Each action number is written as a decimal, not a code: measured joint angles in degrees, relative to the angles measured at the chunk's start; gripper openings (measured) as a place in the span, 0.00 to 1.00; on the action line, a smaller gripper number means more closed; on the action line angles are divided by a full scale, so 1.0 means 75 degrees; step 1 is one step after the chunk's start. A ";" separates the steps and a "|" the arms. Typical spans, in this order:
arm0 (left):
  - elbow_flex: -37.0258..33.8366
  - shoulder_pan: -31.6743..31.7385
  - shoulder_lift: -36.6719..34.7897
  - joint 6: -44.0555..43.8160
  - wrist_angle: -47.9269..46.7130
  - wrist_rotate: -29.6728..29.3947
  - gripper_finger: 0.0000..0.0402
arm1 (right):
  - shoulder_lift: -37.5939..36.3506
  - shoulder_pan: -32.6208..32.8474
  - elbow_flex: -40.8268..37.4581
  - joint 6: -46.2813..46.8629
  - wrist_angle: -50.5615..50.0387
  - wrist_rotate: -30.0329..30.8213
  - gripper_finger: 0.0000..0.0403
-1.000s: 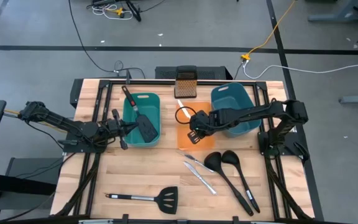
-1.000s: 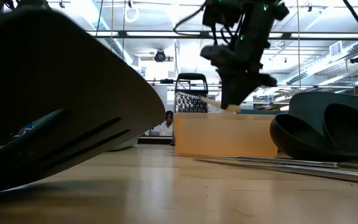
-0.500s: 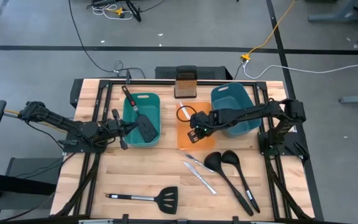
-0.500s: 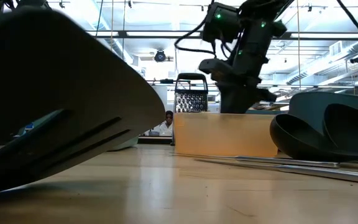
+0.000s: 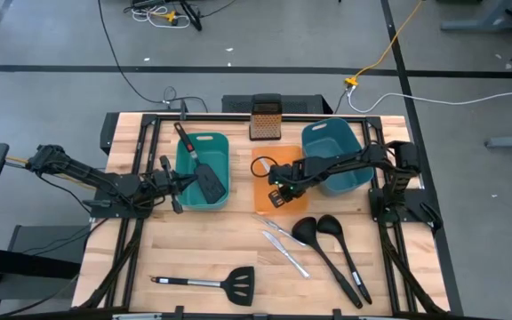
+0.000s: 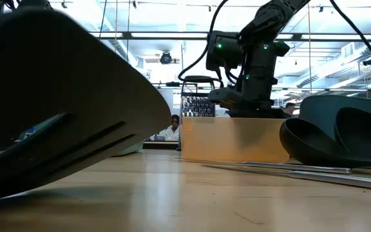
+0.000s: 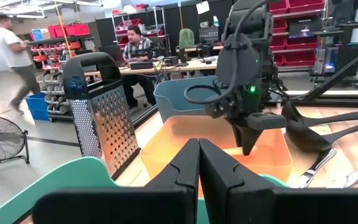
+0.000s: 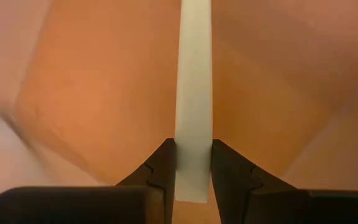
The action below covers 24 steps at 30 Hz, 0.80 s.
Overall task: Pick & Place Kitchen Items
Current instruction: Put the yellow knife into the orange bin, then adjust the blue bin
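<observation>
Pale knife [image 8: 193,112] pinched upright between fingers [image 8: 161,168].

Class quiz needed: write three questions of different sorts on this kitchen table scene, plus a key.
1. True or false: the right hand is empty.
2. How many ladles lie on the table?
3. Where does the spatula nearest the left hand sit? A) in a teal bin B) in the orange tray C) on the bare table
Key: 1 false, it grips the small knife; 2 two; 3 A.
</observation>
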 joint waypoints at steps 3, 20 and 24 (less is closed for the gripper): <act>0.0000 0.0000 0.0000 0.0006 0.0001 0.0000 0.04 | 0.0014 -0.0088 0.0000 -0.0074 -0.0060 -0.0327 0.20; 0.0000 0.0000 0.0000 0.0006 -0.0001 0.0008 0.04 | -0.0299 -0.0121 0.0015 -0.0417 0.0622 -0.0087 0.44; 0.0000 0.0000 0.0000 0.0006 -0.0006 0.0009 0.04 | -0.0775 -0.0066 0.0269 -0.0854 0.0602 0.0012 0.43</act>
